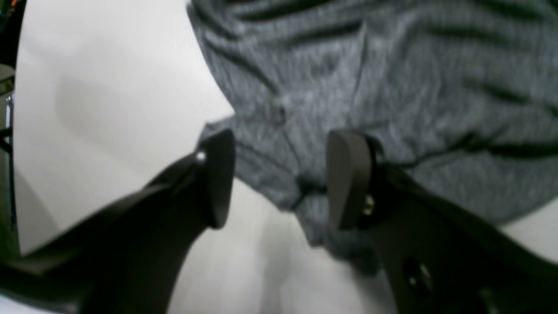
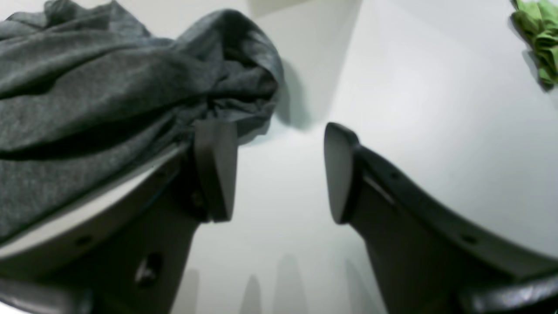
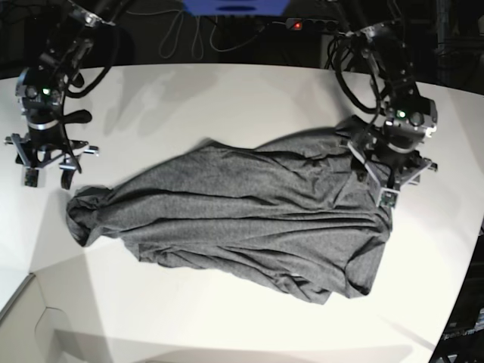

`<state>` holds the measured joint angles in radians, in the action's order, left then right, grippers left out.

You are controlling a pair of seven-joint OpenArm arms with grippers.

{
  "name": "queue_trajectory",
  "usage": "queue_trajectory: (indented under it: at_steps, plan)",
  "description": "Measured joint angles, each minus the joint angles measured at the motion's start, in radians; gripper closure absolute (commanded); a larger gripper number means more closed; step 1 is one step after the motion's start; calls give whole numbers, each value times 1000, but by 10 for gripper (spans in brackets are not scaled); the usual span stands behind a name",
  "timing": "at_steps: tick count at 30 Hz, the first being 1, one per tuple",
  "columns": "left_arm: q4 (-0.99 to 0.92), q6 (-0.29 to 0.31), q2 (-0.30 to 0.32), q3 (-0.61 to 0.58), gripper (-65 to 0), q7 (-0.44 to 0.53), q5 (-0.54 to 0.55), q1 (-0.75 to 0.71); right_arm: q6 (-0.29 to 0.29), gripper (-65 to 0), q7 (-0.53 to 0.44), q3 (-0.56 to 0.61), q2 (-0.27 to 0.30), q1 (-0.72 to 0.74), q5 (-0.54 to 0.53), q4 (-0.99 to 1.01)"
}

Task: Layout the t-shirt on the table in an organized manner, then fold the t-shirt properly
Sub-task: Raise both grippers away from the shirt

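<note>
A robotics lab: white table (image 3: 249, 98), dangling cables (image 3: 189, 34), dark backdrop.

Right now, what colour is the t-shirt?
Heathered dark grey, no print; the t-shirt shows best in the base view.

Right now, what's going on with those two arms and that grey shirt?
Two robot arms are laying out a grey t-shirt on a white table. The shirt lies rumpled and unfolded. The left pincer is open astride one edge of the cloth but not closed on it. The right pincer is open and empty beside the bunched opposite end. Green cloth lies farther off.
</note>
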<state>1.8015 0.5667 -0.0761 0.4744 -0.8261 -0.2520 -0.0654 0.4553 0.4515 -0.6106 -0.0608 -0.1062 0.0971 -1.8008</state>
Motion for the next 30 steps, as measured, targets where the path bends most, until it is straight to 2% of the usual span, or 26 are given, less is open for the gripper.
queue_trajectory:
  at_steps: [7, 12, 15, 19, 21, 24, 26, 30]
  plan:
    - [-97, -10, 3, 1, -327, -2, -8, -4, 0, -321, 0, -6, -5, -33, 0, 0]
    - [-145, -11, 4, -34, -327, 126, -10, -10, 0, -321, -1, -6, -6, -44, 0, -11]
    - [-188, -10, 4, -58, -326, 141, -10, -14, 0, -321, 0, -6, -8, -44, 0, -19]
    - [-203, -14, 40, -66, -314, 136, -8, -20, 0, -321, 0, -9, -6, -45, 0, -39]
    - [-217, -14, 42, -64, -255, 139, -10, -18, 0, -321, -2, -8, -8, -54, 0, -39]
    - [-220, -8, 49, -65, -118, 140, -6, -18, 0, -321, 0, -8, -11, -55, 0, -38]
    - [-216, -6, 57, -64, 0, 139, -7, -18, 0, -321, 0, -8, -6, -55, 0, -38]
    - [-117, 0, 55, -64, 0, 124, -7, -27, 0, -321, 0, -8, -9, -56, 0, -38]
